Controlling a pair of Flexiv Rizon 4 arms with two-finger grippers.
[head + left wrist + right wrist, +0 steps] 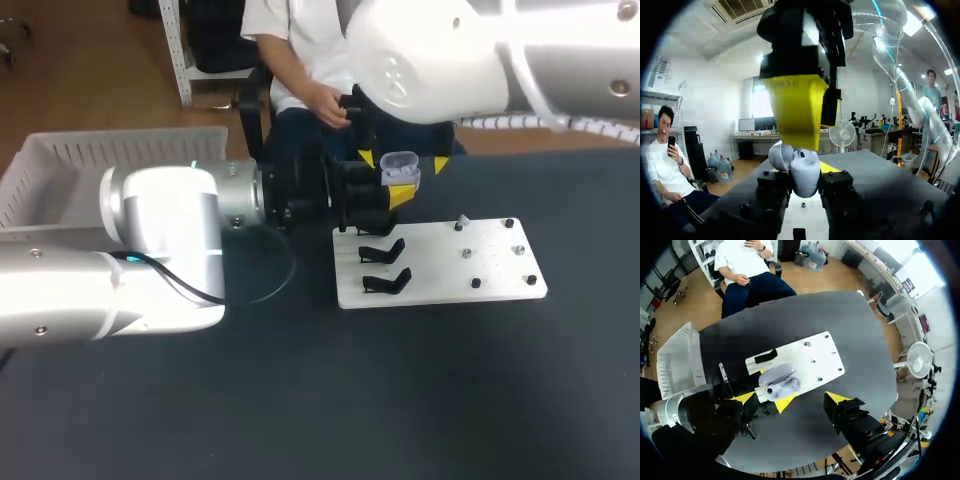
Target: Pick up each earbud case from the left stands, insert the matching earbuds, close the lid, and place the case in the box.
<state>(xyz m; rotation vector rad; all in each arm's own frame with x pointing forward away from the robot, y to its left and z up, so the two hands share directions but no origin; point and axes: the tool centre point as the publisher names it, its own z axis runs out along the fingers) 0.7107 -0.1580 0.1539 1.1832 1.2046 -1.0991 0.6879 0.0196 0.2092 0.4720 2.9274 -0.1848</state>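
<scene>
Two-sided pinch by the left gripper on the earbud case, lid swung open, body clamped between the black fingers. Raised above the worktop, over or just past the left end of the white board; which of the two, not to be told.

Straddling the case from above, the right gripper, spread wide, one yellow tip to each side. Contact with the case impossible to judge. Close quarters here, with both arms' fingers crowded round the one case.

Below, the white board flat on the worktop, right of the middle. Along its left edge three black stands, one in front of another. Over its right half, small pegs set well apart.

From the board's near edge to the worktop's near edge, a wide stretch of dark surface; a narrower strip past the board's right edge.

By the worktop's far left edge, the white box, well apart from the case, with the left arm lying across in front of it.
</scene>
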